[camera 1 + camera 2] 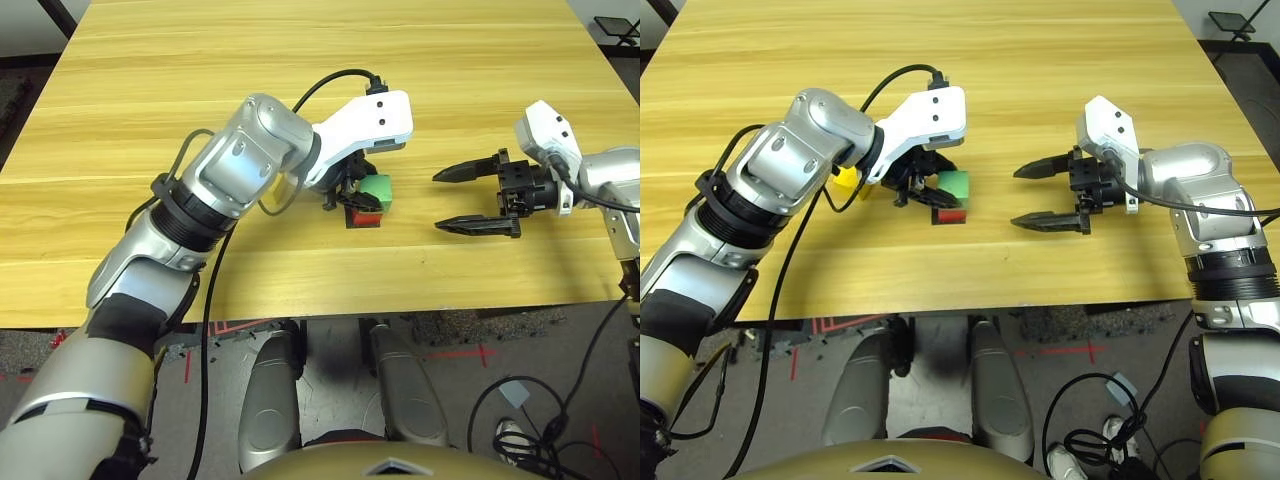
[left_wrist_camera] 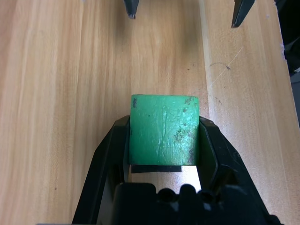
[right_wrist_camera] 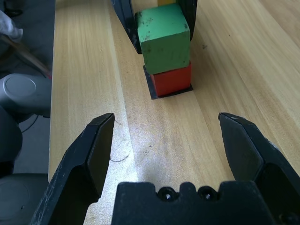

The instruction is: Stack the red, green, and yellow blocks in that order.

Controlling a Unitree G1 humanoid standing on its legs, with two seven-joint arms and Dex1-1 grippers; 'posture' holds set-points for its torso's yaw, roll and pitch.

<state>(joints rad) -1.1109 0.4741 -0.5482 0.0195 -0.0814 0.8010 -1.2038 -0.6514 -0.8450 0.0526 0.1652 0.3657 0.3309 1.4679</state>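
Green block point(image 1: 377, 190) sits on the red block point(image 1: 364, 216), centre frame in the left eye view, clamped between the left gripper's point(image 2: 164, 140) fingers. Yellow block point(image 1: 845, 180) lies on the table point(image 1: 150, 100) left of them. Right gripper point(image 1: 476, 198) is spread wide, right of the stack.

Looks like a robotics lab or test bay. Bare wooden table point(image 1: 150, 100) on a grey speckled floor point(image 1: 1120, 345) with red tape marks point(image 1: 465, 352) and loose black cables point(image 1: 1095, 425) trailing underneath. A dark stand base point(image 1: 1230, 20) sits at the far corner.
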